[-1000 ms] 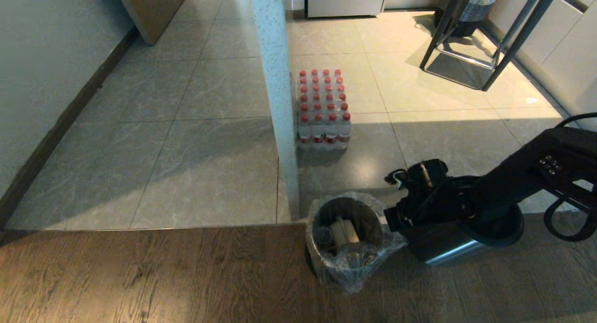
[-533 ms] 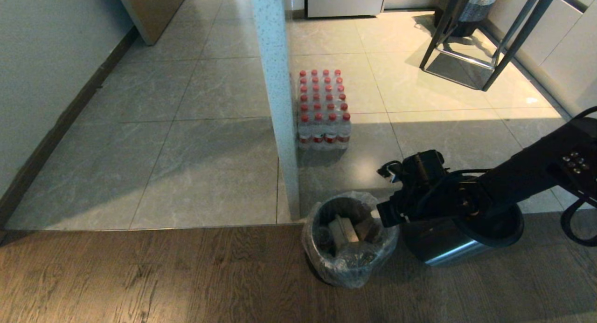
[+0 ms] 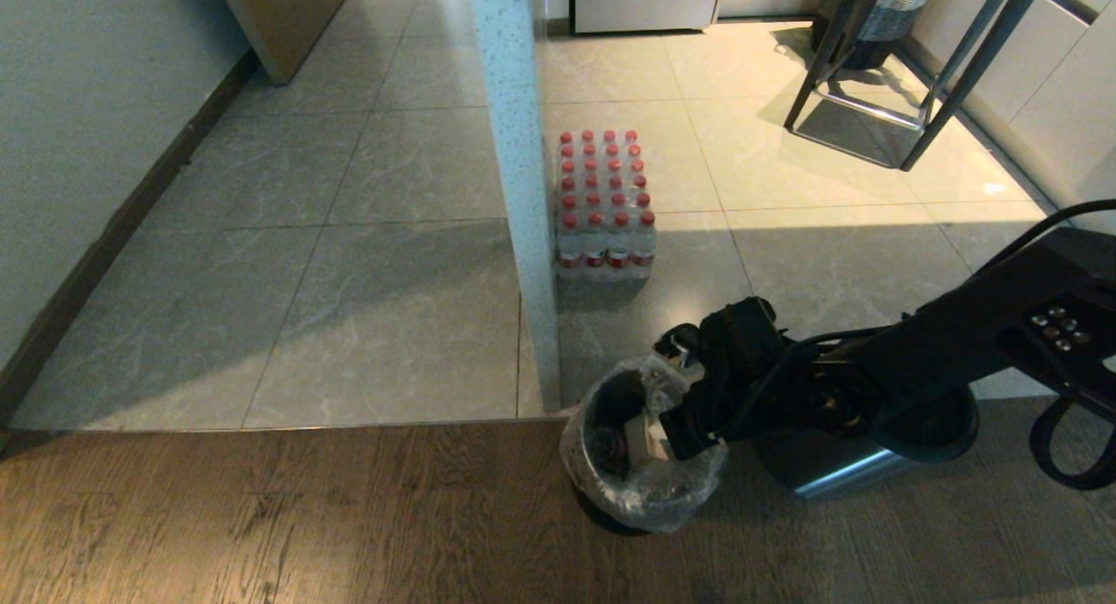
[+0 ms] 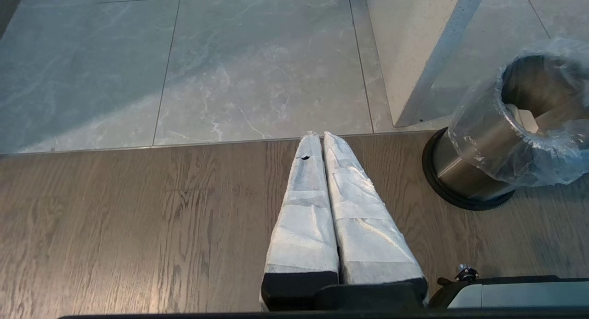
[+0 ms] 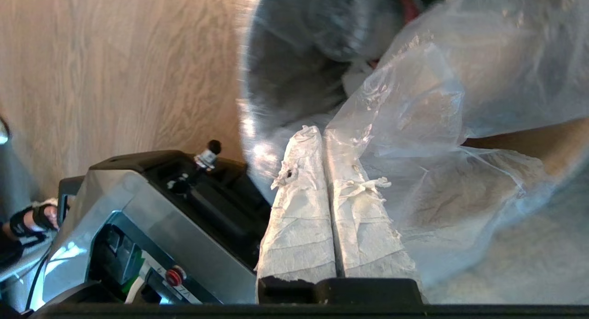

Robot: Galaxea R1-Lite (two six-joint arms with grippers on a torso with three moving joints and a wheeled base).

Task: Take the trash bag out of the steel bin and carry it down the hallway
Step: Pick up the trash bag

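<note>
While the trash bag (image 3: pixel 647 486) sits inside the steel bin (image 4: pixel 474 171) on the wood floor at the pillar's (image 3: pixel 514 177) foot, the right gripper (image 5: pixel 322 135) reaches over the bin's rim, its taped fingers (image 5: pixel 301 204) pressed together against the bag's bunched film; whether any plastic is pinched between them cannot be told. The left gripper (image 4: pixel 317 137) hangs parked, fingers together. Step in hand: removing the bag. Next, judged: open the right gripper, reach lower into the bin, then close on the bag.
</note>
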